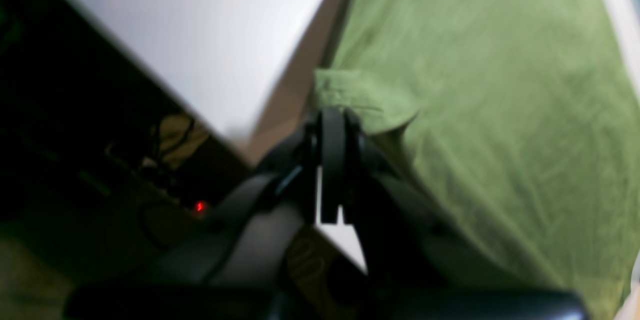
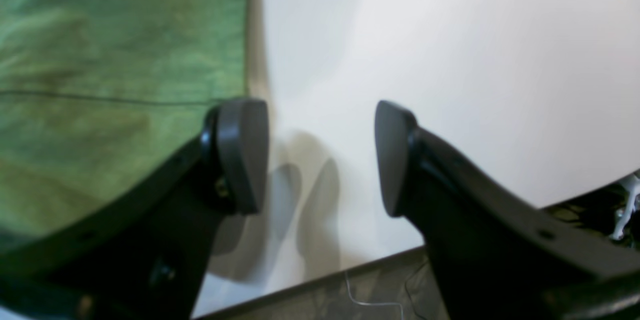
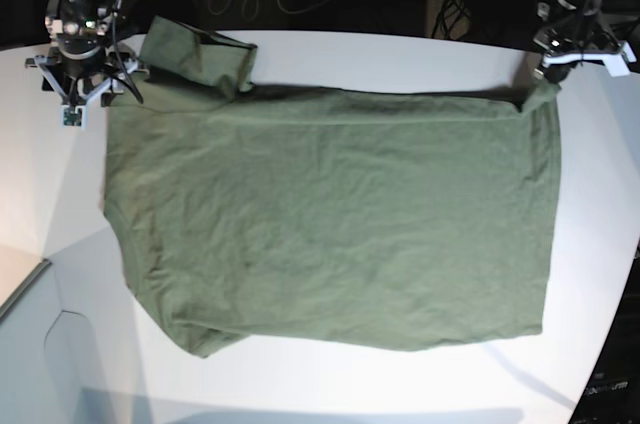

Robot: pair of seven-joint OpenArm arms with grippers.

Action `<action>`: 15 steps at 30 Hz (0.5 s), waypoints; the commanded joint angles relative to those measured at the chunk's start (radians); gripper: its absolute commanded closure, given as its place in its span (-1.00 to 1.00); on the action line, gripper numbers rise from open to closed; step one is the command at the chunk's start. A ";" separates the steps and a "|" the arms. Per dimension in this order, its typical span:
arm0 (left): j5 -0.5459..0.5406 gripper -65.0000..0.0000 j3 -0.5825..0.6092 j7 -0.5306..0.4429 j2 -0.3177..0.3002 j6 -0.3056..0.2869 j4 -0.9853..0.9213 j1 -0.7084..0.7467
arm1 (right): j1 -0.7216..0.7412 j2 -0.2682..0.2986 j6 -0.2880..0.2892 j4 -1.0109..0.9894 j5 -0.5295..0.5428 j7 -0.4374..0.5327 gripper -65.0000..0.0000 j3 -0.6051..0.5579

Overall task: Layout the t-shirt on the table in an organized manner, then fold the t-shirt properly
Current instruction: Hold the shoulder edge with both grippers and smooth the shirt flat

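So I'm still in the laying-out part, no folding yet. The t-shirt sits spread across the middle of the white surface, mostly flat, but one sleeve at about 11 o'clock is flopped over on itself and the near-left bit looks a little bunched.

My left pincer is clamped shut on the shirt's hem corner, up at roughly 2 o'clock in the base view. My right pincer stands wide with nothing in it, hovering just off the shirt's edge at about 10 o'clock, over bare surface.

The shirt runs sideways: long axis from 9 to 3 o'clock, sleeve end at 9, hem at 3. I can't make out the neckline.

Next, I reckon the right one needs to get onto that top-left edge or the flipped sleeve, then both tug apart gently to smooth things. Pull too hard and the whole shirt probably slides.
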 commanded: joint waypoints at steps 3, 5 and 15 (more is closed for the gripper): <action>-0.001 1.00 -0.002 -0.022 -0.011 -0.006 -0.024 -0.002 | 0.000 0.007 0.000 0.020 -0.003 0.010 -0.04 0.003; -0.001 1.00 -0.004 -0.024 -0.013 -0.006 -0.051 -0.019 | 0.000 0.004 0.000 0.020 -0.003 0.008 -0.04 0.003; -0.004 1.00 -0.008 -0.025 -0.107 -0.006 -0.140 -0.088 | -0.095 -0.029 0.159 0.132 -0.001 0.008 -0.16 0.005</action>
